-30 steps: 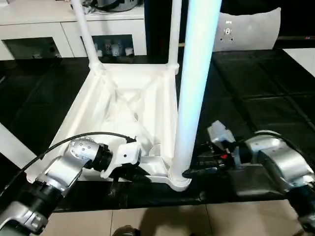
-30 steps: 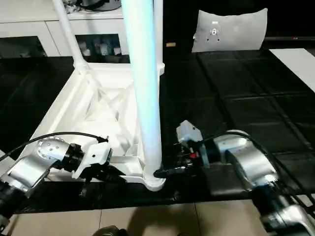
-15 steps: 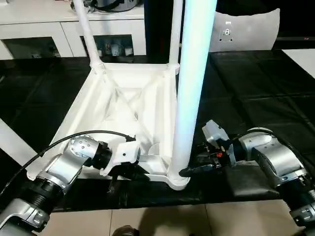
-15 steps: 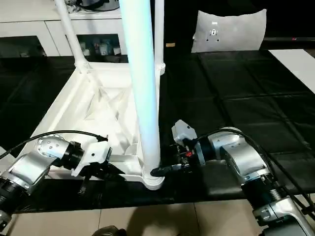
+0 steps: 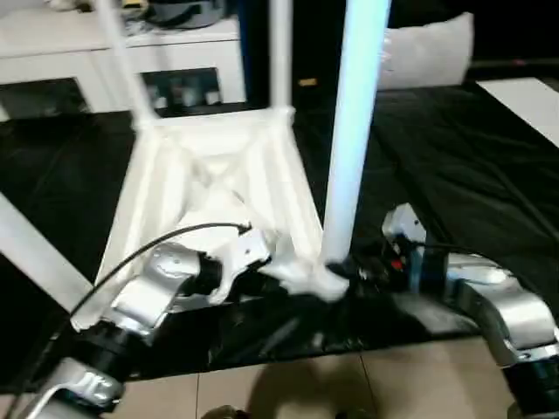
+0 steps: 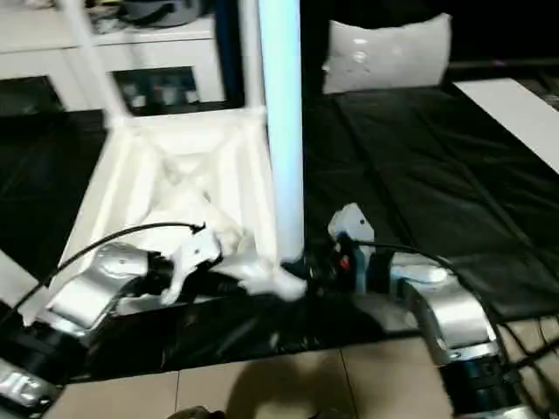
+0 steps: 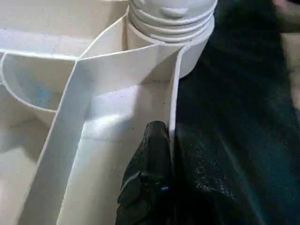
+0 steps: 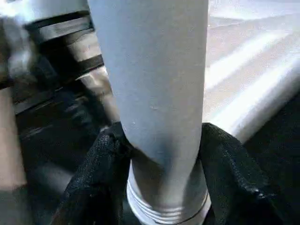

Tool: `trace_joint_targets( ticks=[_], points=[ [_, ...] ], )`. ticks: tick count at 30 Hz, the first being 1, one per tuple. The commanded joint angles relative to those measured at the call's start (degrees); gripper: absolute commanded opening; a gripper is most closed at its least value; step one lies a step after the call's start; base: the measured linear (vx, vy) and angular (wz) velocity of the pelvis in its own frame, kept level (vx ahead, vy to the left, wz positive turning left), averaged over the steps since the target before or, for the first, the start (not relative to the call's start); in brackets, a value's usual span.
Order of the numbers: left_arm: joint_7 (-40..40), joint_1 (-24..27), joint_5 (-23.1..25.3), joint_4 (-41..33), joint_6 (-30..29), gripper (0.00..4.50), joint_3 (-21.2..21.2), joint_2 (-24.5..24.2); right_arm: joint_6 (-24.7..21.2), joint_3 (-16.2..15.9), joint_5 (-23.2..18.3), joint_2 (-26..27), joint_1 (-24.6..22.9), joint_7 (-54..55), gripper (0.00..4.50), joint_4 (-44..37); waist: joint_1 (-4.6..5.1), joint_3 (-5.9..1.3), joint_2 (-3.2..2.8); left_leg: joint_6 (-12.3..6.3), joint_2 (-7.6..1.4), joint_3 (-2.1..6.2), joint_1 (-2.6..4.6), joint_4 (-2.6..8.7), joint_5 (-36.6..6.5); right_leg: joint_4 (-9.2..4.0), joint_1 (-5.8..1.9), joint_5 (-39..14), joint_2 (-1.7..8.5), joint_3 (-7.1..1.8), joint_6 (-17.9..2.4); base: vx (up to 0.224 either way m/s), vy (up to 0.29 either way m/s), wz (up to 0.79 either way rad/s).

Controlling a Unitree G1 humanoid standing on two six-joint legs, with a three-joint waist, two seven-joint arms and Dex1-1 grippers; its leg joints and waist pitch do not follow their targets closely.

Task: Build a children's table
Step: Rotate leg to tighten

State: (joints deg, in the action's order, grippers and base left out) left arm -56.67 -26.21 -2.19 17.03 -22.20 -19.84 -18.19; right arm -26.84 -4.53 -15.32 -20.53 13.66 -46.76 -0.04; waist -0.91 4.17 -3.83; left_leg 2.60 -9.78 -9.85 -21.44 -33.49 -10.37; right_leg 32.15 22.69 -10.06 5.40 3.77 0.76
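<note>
The right gripper had its jaws closed round the near leg just above its socket; the left gripper, jaws shut, pinched the upturned table top rim beside it. That corner had since slid and swung, suggesting the table was being repositioned.

Head views motion-blurred; bright glare on upright leg; dark mat dim.

A white cabinet and a cushion are seen beyond a black mat.
</note>
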Motion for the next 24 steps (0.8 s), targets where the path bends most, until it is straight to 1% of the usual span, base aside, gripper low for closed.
trace_joint_targets(
  ticks=[1,2,3,4,5,6,7,8,9,10,11,12,13,14,15,16,17,18,19,20,21,22,23,24],
  points=[
    [9.4,-3.4,-1.12,-0.08,-0.36,0.0,-0.24,7.56,-3.89,-10.28,-0.75,6.46,-1.48,2.22,1.93,-3.42,0.96,-0.69,1.24,1.32,-1.64,2.42,2.08,4.61,-32.58,-7.49,0.1,-47.61,2.63,0.52,-0.05,-0.059,0.039,-0.09],
    [11.63,-3.96,-0.29,0.49,-0.98,0.0,0.03,9.07,-4.0,-10.34,0.51,8.8,-1.43,6.37,1.93,-3.0,1.83,-0.48,0.95,1.48,-1.78,2.82,2.13,5.03,-35.1,-8.04,-0.48,-46.48,2.25,1.74,0.8,0.0,0.0,0.0],
    [15.44,-4.8,0.72,1.45,-1.68,0.0,0.63,11.56,-3.41,-10.03,3.11,13.03,-0.99,13.44,1.93,-1.15,2.52,0.1,-0.21,1.42,-2.26,3.14,2.38,5.96,-39.4,-8.68,-1.1,-44.02,1.7,3.28,1.25,0.0,0.0,0.0],
    [16.27,-5.1,0.91,1.75,-1.95,0.0,0.7,12.23,-3.32,-9.81,3.8,14.44,-0.8,15.57,1.93,-0.38,2.87,0.57,-0.76,1.85,-3.01,3.21,2.17,7.43,-43.12,-7.89,-1.78,-40.79,0.93,4.14,0.68,-0.058,0.038,0.0],
    [17.9,-5.67,1.28,2.26,-2.63,0.0,0.85,13.56,-3.3,-9.41,5.29,17.23,-0.38,19.95,1.93,1.14,-2.22,0.94,-1.01,2.79,-6.18,1.35,-6.02,15.35,-52.06,9.17,-8.24,-15.9,-0.39,0.69,-2.37,-0.106,0.017,0.15],
    [18.75,-5.81,1.48,2.41,-2.68,0.0,1.05,14.0,-3.16,-9.36,6.01,18.12,-0.08,21.47,1.93,1.81,-3.1,-0.47,-0.8,1.59,-5.11,-0.15,-3.44,13.79,-46.96,8.88,-6.68,-16.87,-0.08,-1.2,-2.15,-0.106,0.017,0.15],
    [19.3,-5.93,1.64,2.48,-2.72,0.0,1.18,14.33,-2.69,-9.24,6.56,19.1,0.22,22.78,1.93,2.5,-0.85,-1.05,4.47,2.59,-0.59,0.27,4.9,1.38,-24.41,-4.41,2.18,-51.25,4.87,-4.39,2.03,-0.026,-0.068,0.2],
    [19.97,-6.09,1.95,2.53,-2.72,0.0,1.43,14.83,-1.46,-8.92,7.31,20.89,0.76,24.73,1.93,3.64,-0.59,-1.9,1.21,0.14,0.48,3.93,4.28,-3.2,-10.05,-6.24,1.24,-54.79,9.58,-6.36,-3.59,0.055,-0.062,-0.23],
    [20.1,-6.07,1.87,2.55,-2.55,0.0,1.78,14.96,-0.84,-8.69,7.16,21.43,0.96,24.8,1.93,4.13,-0.64,-0.94,2.58,-0.95,1.01,5.13,-2.91,-1.57,0.34,-4.2,-4.86,-50.1,8.44,-4.95,-4.37,0.055,-0.062,-0.23],
    [20.08,-6.06,1.77,2.6,-2.43,0.0,2.05,15.02,-0.49,-8.5,6.95,21.71,1.09,24.65,2.27,4.44,-1.24,-0.86,2.13,0.49,-0.08,4.87,-3.83,1.81,1.64,-2.74,-5.76,-40.56,6.34,-2.98,-4.78,0.101,0.035,-0.44],
    [18.43,-5.9,1.83,2.54,-1.31,0.0,2.1,14.2,1.64,-7.52,6.62,21.96,0.86,23.87,2.61,4.25,-0.05,-2.4,0.0,1.15,-2.02,5.24,0.36,3.64,-3.57,-0.08,-1.97,-11.55,1.35,-2.19,-8.38,0.089,0.031,-0.05],
    [17.83,-5.72,1.74,2.38,-1.24,0.0,2.22,13.75,2.1,-7.04,6.22,21.73,0.62,23.33,2.61,3.9,0.25,-2.01,-0.25,0.64,-1.99,5.04,0.11,4.23,-7.04,-0.09,-2.34,-8.65,1.49,-2.41,-10.19,0.089,0.031,-0.05],
    [17.47,-5.52,1.81,2.28,-1.12,0.0,2.44,13.42,2.21,-6.66,6.05,21.38,0.35,23.15,2.64,3.53,0.37,-1.83,-0.01,-0.62,-1.34,4.27,-0.77,4.61,-11.98,-0.69,-3.18,-9.37,2.04,-2.75,-11.88,0.0,0.0,0.0],
    [16.43,-5.12,1.95,2.13,-0.61,0.0,2.56,12.5,2.94,-6.02,5.48,20.3,-0.12,21.77,2.84,2.84,0.3,-1.57,0.05,-1.14,-1.29,4.0,-0.73,4.74,-14.1,-1.2,-3.1,-11.96,2.35,-2.91,-12.12,0.0,0.0,0.0],
    [15.21,-4.61,1.98,1.79,-0.32,0.0,2.61,11.34,3.91,-5.37,5.0,18.79,-0.66,19.9,2.98,2.01,0.13,-1.41,0.35,-1.88,-1.27,3.57,-0.47,4.74,-16.66,-1.99,-2.98,-17.63,2.77,-3.26,-11.69,0.0,0.0,0.0],
    [14.32,-4.25,1.89,1.64,0.13,0.0,2.69,10.42,4.55,-4.63,4.79,17.61,-1.03,18.66,3.06,1.51,0.0,-1.51,0.61,-2.22,-1.29,3.43,-0.51,4.77,-16.79,-2.31,-3.13,-19.86,2.92,-3.41,-11.15,0.0,0.0,0.0],
    [13.68,-4.0,1.78,1.53,0.44,0.0,2.74,9.74,5.02,-4.04,4.69,16.77,-1.3,17.73,3.11,1.16,-0.2,-1.39,0.59,-2.75,-1.46,3.19,-0.72,4.87,-16.01,-2.58,-3.12,-22.07,3.0,-3.61,-9.98,0.0,0.0,0.0],
    [11.31,-3.25,1.56,1.1,0.91,0.0,2.75,8.07,5.77,-2.7,3.3,14.32,-1.82,14.29,3.18,0.37,-0.35,-1.53,0.59,-3.19,-1.62,3.17,-0.89,5.01,-14.98,-2.75,-3.24,-22.94,3.14,-3.58,-9.31,0.0,0.0,0.0],
    [10.24,-2.9,1.54,0.89,1.15,0.0,2.66,7.26,6.14,-2.24,2.84,13.15,-1.95,12.8,3.31,0.12,-0.31,-1.43,0.68,-3.36,-1.67,3.13,-1.14,5.12,-14.61,-2.78,-3.28,-23.02,3.06,-3.54,-8.98,0.0,0.0,0.0],
    [8.44,-2.32,1.46,0.49,2.01,0.0,2.46,6.09,6.78,-1.62,2.22,11.6,-2.1,10.68,3.31,-0.12,-0.24,-1.6,0.64,-3.49,-1.74,3.07,-1.36,5.15,-12.97,-2.68,-3.45,-21.54,3.0,-3.41,-8.86,0.0,0.0,0.0],
    [6.4,-1.74,1.16,0.08,2.46,0.0,2.29,4.79,7.24,-1.09,1.41,9.68,-2.2,7.9,3.51,-0.44,-0.04,-1.99,0.8,-4.01,-1.92,2.96,-1.27,4.96,-11.15,-2.44,-3.57,-17.86,2.9,-3.37,-9.58,0.0,0.0,0.0],
    [3.89,-1.11,0.85,-0.35,3.78,0.0,1.99,3.21,7.7,-0.6,0.62,7.39,-2.25,4.78,3.57,-0.78,0.0,-2.09,0.69,-4.5,-1.97,2.89,-1.25,4.84,-9.9,-2.24,-3.57,-15.51,2.89,-3.29,-10.31,0.0,0.0,0.0],
    [1.19,-0.62,0.5,-0.65,5.28,0.0,1.61,1.77,7.86,-0.24,-0.18,5.35,-2.17,1.89,3.62,-0.92,0.15,-2.39,0.94,-5.72,-1.98,2.52,-1.23,4.46,-7.25,-1.94,-3.68,-10.79,2.72,-3.26,-11.36,0.0,0.0,0.0],
    [-0.53,-0.35,0.27,-0.81,6.26,0.0,1.34,0.87,7.9,-0.07,-0.65,4.08,-2.08,0.12,3.67,-0.97,0.0,-2.66,0.8,-7.53,-2.05,2.27,-1.07,4.02,-4.25,-1.45,-3.69,-5.4,2.68,-3.12,-12.87,0.0,0.0,0.0]
  ],
)
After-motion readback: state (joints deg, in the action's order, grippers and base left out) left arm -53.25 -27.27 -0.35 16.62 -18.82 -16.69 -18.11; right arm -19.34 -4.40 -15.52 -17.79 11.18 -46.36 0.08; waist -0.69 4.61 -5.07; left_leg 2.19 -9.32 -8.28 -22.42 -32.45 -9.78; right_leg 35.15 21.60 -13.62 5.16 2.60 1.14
